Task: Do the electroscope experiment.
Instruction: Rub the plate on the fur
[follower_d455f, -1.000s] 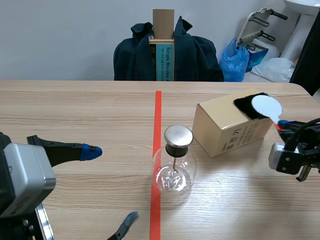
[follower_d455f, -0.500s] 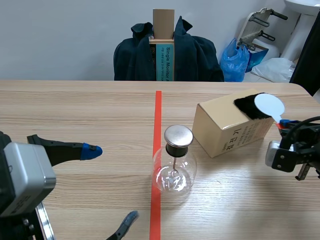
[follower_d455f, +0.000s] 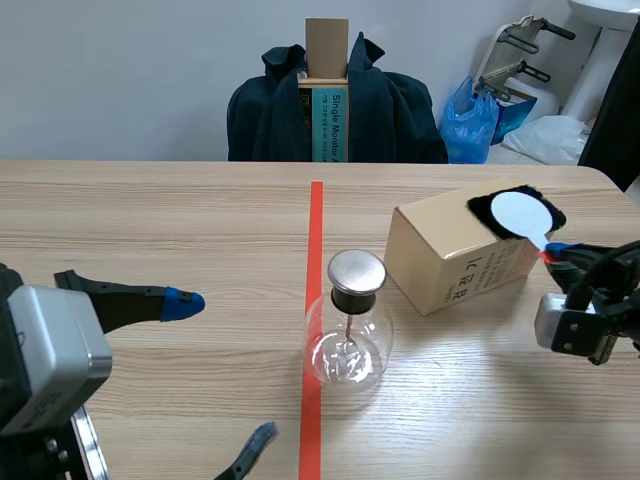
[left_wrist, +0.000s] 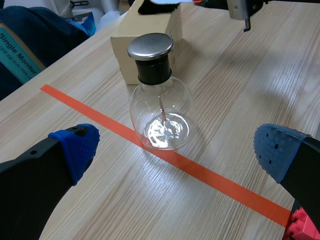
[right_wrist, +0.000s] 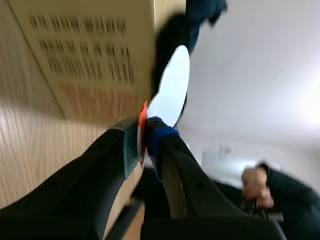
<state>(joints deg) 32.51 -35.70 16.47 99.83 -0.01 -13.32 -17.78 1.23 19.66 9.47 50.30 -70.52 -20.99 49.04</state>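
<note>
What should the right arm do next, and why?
Probably lift the white disc off the black fur toward the metal cap of the flask: the right end effector is shut on the disc's handle, the disc lies over the fur, and nothing touches the cap.

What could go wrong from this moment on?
The right gripper holds the disc only by its narrow end, so the disc might slip or twist against the fur. The fur lies at the box edge and might be dragged off. A low approach could knock the glass flask over.
</note>
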